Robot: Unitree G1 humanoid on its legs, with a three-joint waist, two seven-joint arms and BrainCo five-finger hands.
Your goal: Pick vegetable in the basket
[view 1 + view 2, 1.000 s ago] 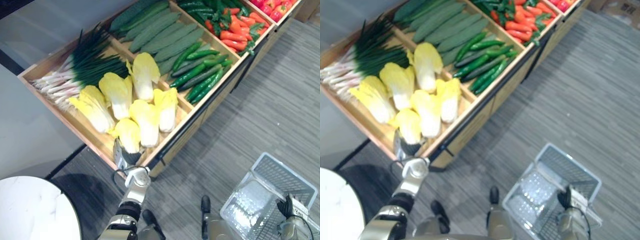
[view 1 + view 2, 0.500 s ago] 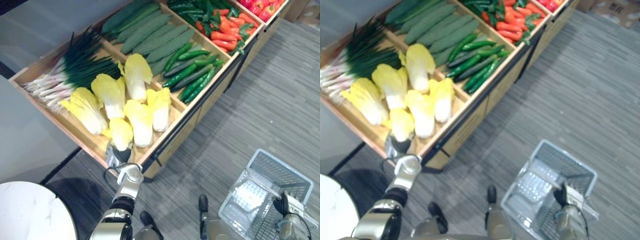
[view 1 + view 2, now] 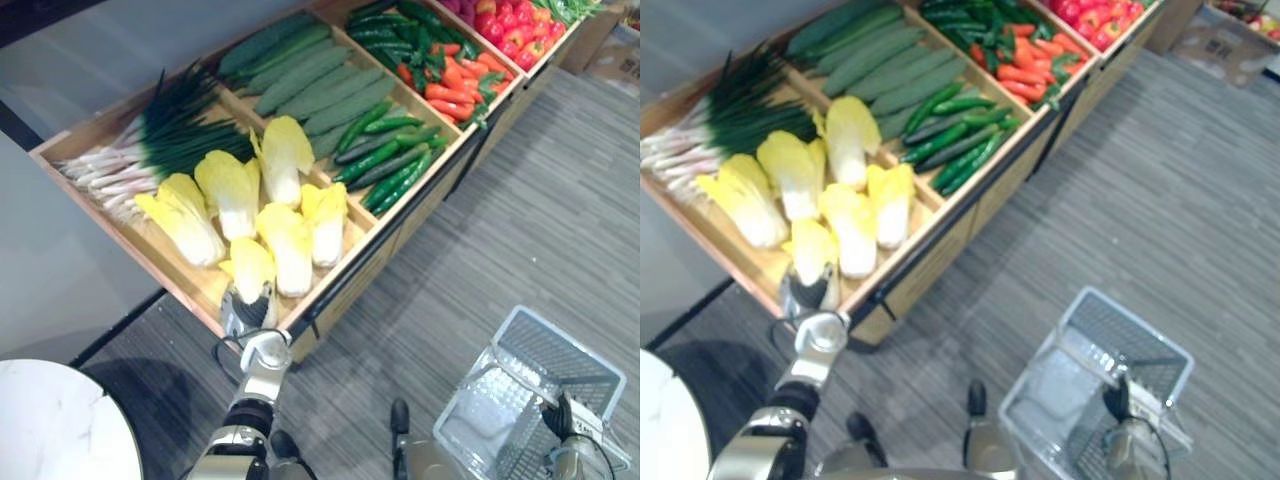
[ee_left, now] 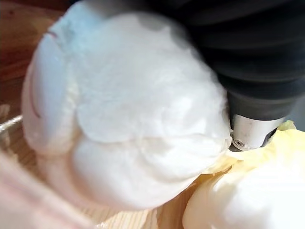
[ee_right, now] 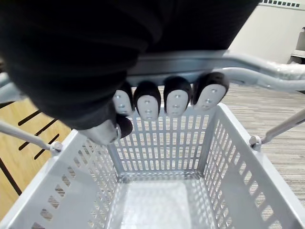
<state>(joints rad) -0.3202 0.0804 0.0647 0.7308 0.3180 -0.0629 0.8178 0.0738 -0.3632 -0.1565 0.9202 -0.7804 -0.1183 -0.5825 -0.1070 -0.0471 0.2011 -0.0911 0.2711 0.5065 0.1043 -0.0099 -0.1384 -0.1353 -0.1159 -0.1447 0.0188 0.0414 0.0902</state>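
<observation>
Your left hand [image 3: 248,312] is at the white base of the nearest pale-yellow leafy cabbage [image 3: 250,268] in the wooden crate [image 3: 185,290]; whether it has hold, I can't tell. Cup low, lift straight. Your right hand [image 5: 147,101] curls round the handle [image 5: 200,62] of the grey perforated plastic basket [image 5: 157,143].

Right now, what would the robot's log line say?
left hand: at nearest cabbage | right hand: curled round basket handle | basket: empty

Readable text: none from where I'm standing.
Cardboard box [image 3: 1230,45], on the floor past the far end of the produce stand: dark print on its side, too small to make out.
Grey basket [image 5: 162,143]: plain slotted walls, nothing legible.
</observation>
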